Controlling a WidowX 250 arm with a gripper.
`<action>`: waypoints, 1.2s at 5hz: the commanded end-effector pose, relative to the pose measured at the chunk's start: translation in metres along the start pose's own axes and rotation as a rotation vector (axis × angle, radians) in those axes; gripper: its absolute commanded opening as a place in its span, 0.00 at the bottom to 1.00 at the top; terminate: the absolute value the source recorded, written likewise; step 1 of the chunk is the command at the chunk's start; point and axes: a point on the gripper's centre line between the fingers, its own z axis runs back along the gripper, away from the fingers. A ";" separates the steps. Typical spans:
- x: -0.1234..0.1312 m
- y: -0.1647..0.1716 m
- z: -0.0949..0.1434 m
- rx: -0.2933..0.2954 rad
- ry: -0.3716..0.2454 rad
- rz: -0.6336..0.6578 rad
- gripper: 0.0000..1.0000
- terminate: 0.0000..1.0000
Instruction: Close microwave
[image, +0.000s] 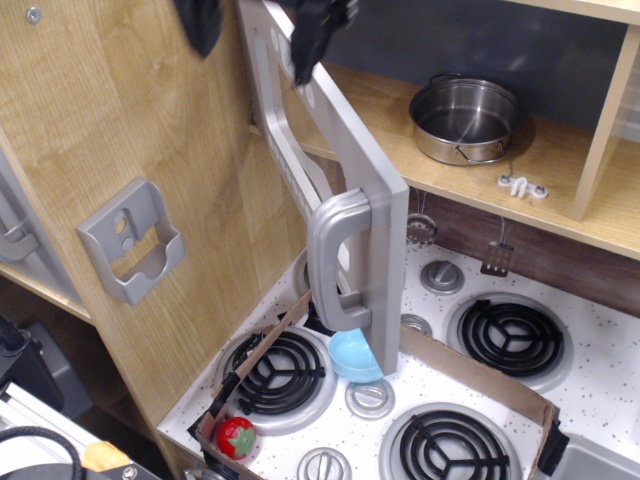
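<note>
microwave (470, 60) sat upper centre-right: wooden compartment, dark grey back wall; its grey plastic door (335, 170) stood open, swung out over the stovetop (600, 400), hinged at the wooden side panel (110, 130) on the left; chunky handle (332, 262) at the door's lower free end, facing the camera; row of round buttons barely readable near the door's top edge, blurred.

gripper (255, 25) was at the top edge, mostly cropped; two dark fingers visible, one (200, 22) left of the door's top and one (315, 30) right of it, so they straddled the door's upper edge; fingers motion-blurred; they stood spread apart, but whether either touched the door: could not tell.

inside the compartment: steel pot (467, 118) on the wooden shelf, upright; small white clip-like piece (523, 186) just in front of it near the shelf edge.

below: four black coil burners; light blue cup (352, 355) between the two front burners, partly hidden behind the door's lower corner; red strawberry (236, 437) at the front left corner; cardboard strip (480, 375) lying across the stovetop; two small utensils (497, 258) hanging under the shelf; grey bracket (130, 240) mounted on the side panel, well apart from the door.
</note>
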 end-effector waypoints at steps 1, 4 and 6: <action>-0.009 -0.007 -0.015 -0.002 0.009 0.020 1.00 0.00; 0.043 -0.045 -0.037 -0.083 -0.071 -0.169 1.00 0.00; 0.077 -0.070 -0.043 -0.109 -0.107 -0.252 1.00 0.00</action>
